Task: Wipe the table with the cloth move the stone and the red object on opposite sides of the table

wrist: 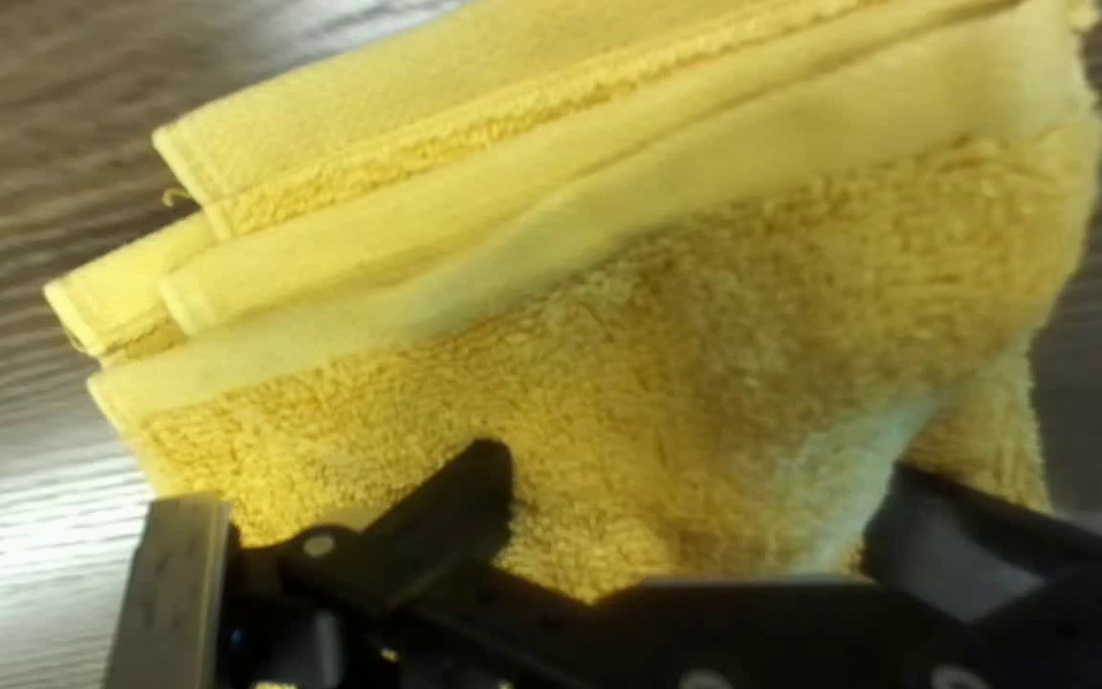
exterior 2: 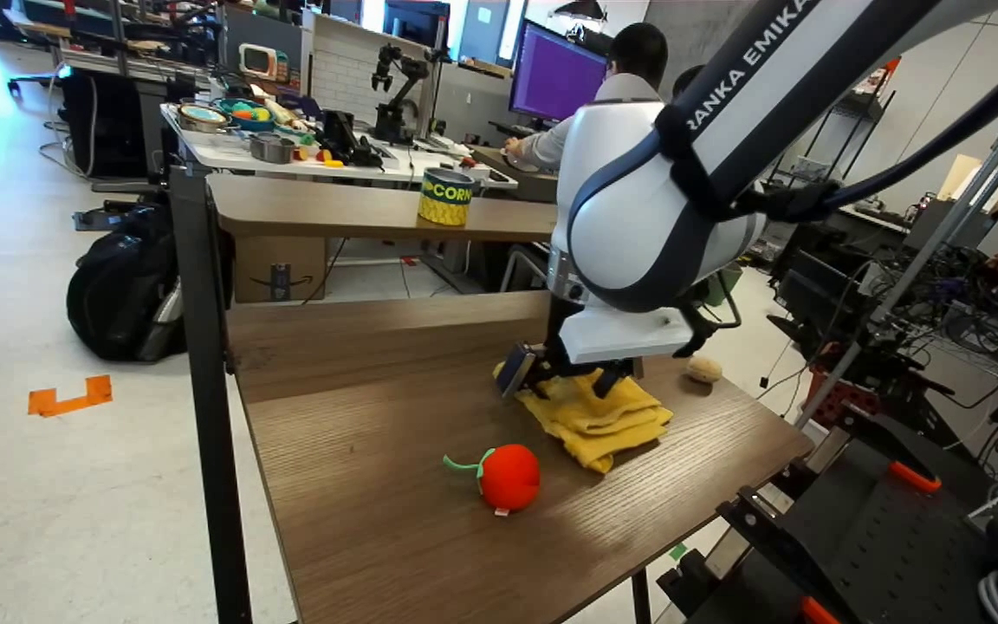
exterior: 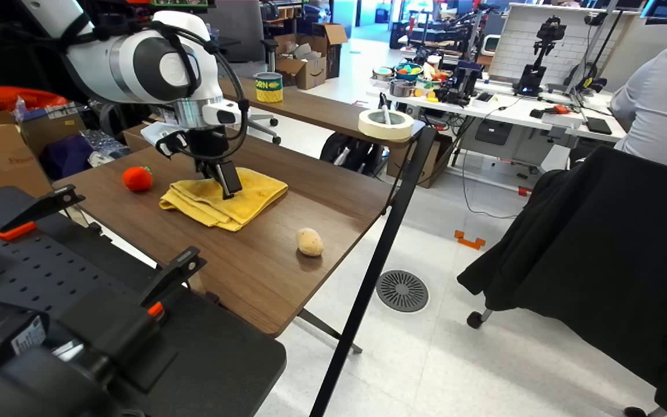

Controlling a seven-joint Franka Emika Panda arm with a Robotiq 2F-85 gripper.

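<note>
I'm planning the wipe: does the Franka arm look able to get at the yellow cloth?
Probably yes. The tool is open, right at the cloth, and nothing seems to block it: the red object and the stone lie apart from the cloth, on different sides.

The bent arm point(exterior 2: 638, 217) reaches downward, its gripper point(wrist: 692, 474) pointing down, fingers point(wrist: 455, 498) spread wide apart

Both exterior views overlook the table point(exterior: 333, 197) from opposite ends; the wrist view faces the cloth point(wrist: 628, 316) closely.
</note>
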